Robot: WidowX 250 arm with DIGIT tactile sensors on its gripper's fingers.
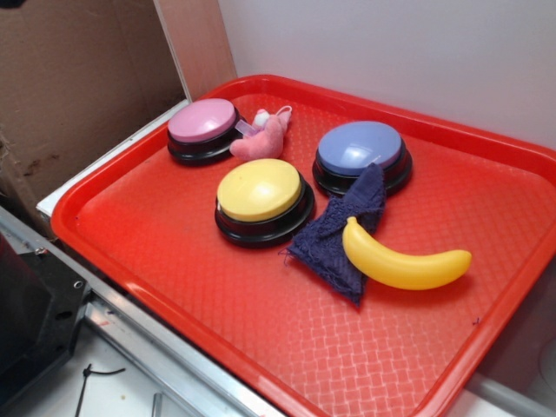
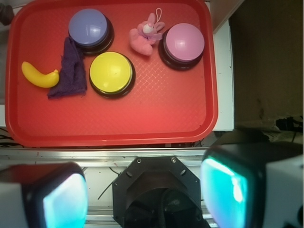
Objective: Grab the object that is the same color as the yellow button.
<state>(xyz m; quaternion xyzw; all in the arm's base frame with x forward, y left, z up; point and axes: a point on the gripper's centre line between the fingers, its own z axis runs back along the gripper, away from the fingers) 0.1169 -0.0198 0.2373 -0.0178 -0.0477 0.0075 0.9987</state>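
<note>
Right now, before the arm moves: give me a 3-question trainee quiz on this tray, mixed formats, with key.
1. True or false: the banana lies partly on the dark blue cloth.
2. Multiple choice: which button sits next to the pink plush toy? A) yellow button B) pink button C) blue button
3. Fill in: in the wrist view the gripper hangs outside the red tray, fingers apart, holding ____.

Key: 1 true; 2 B; 3 nothing.
</note>
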